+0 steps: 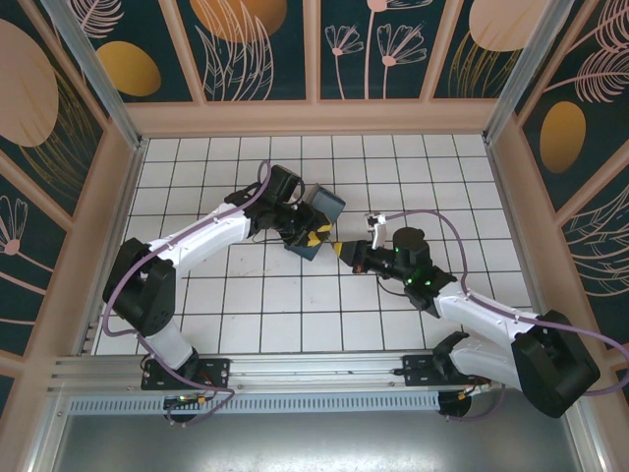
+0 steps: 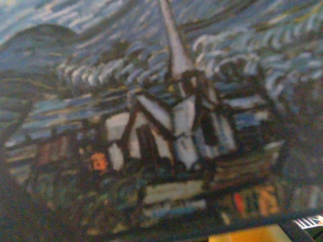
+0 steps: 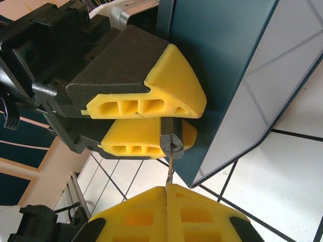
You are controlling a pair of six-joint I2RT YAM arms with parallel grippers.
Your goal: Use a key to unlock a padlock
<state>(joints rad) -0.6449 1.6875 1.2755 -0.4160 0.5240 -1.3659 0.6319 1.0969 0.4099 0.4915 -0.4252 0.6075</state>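
Padlock (image 3: 170,135): mid-table, just on the near side of the box (image 3: 227,65), clamped between the yellow fingers (image 3: 166,85) of the left gripper (image 1: 313,239). Its keyhole end pokes out to the right, so the keyway faces the other arm.
Left gripper: closed part-way on the padlock body. The grip is on the sides, which leaves the keyhole face bare and stops the lock from twisting.
Key (image 3: 169,169): thin blade standing out of the right gripper (image 3: 167,196), with its tip at the keyhole. I cannot tell how deep it sits.
Right gripper: pressed fully together on the key's head, with no gap between the pads. Pinching the head leaves the whole blade free to enter.
Alignment: blade and keyway look in line, with the two grippers nose to nose and close together.
Box: its painted face is right behind the left gripper. I cannot tell whether the fingers touch it.
Step, as I judge it: insertion. The turn and the shackle release are not yet done.
Risk: a thin blade could bend or slip in the pinch if pushed off-axis.
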